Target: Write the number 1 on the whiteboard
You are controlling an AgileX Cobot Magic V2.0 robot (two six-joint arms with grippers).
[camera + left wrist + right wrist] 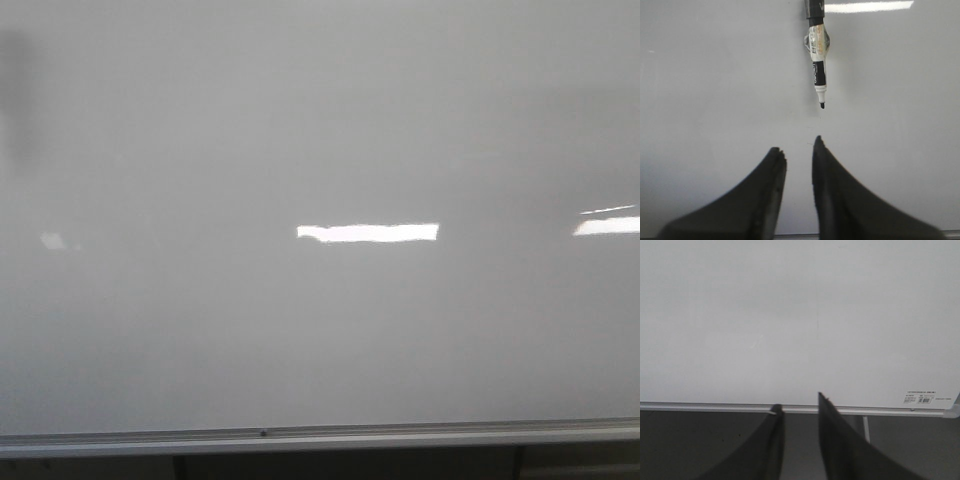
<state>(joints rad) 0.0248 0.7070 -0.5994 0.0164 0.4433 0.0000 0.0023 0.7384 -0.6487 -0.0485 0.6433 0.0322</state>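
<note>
The whiteboard [320,130] fills the front view, with its silver rail [300,437] along the lower edge. No black stroke of the number 1 shows on it there. In the left wrist view, an uncapped black-and-white marker [818,55] is in front of the board [715,90], its tip pointing toward my left gripper [797,146]. That gripper is open, empty and well short of the tip. My right gripper [799,401] is open and empty in front of the rail [715,406]. A very faint thin vertical line [817,310] shows on the board; I cannot tell what it is.
Bright rectangular light reflections [368,232] lie on the board. A small printed label [921,398] sits near the board's lower corner. Below the rail is dark space with a thin pale leg [866,429]. The marker's upper end runs out of view.
</note>
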